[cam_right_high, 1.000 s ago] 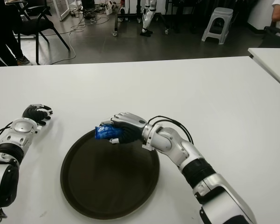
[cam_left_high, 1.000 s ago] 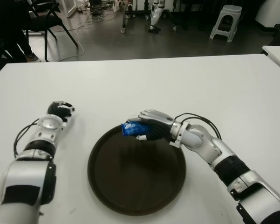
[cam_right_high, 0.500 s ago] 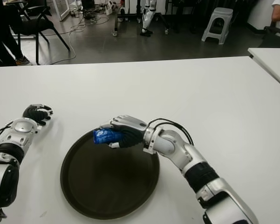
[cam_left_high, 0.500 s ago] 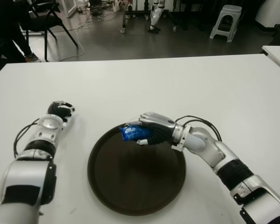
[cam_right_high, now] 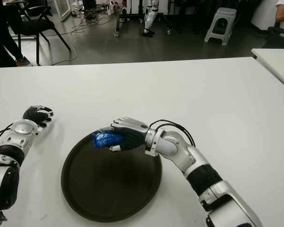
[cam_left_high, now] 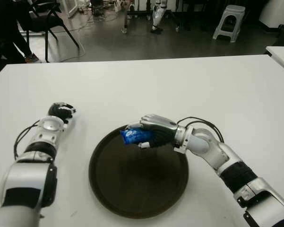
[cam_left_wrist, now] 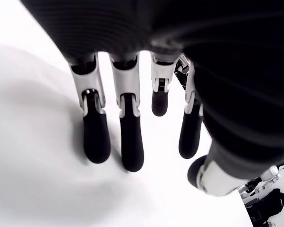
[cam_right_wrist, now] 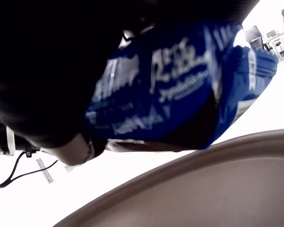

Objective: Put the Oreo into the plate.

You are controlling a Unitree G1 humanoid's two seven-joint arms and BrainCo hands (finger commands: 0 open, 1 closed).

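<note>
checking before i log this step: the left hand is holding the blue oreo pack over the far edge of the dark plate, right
Not quite: the holder is the right hand, not the left. The eye views show it closed on the blue Oreo pack over the far edge of the dark plate; its wrist view confirms the grasp. The left hand shows to the plate's left, holding nothing.

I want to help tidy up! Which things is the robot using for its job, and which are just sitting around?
For the job:
- Oreo pack, blue, gripped in the right hand
- plate, dark, under that hand

Just around:
- left hand, idle, left of the plate
- white table
- stool and chair behind
</note>
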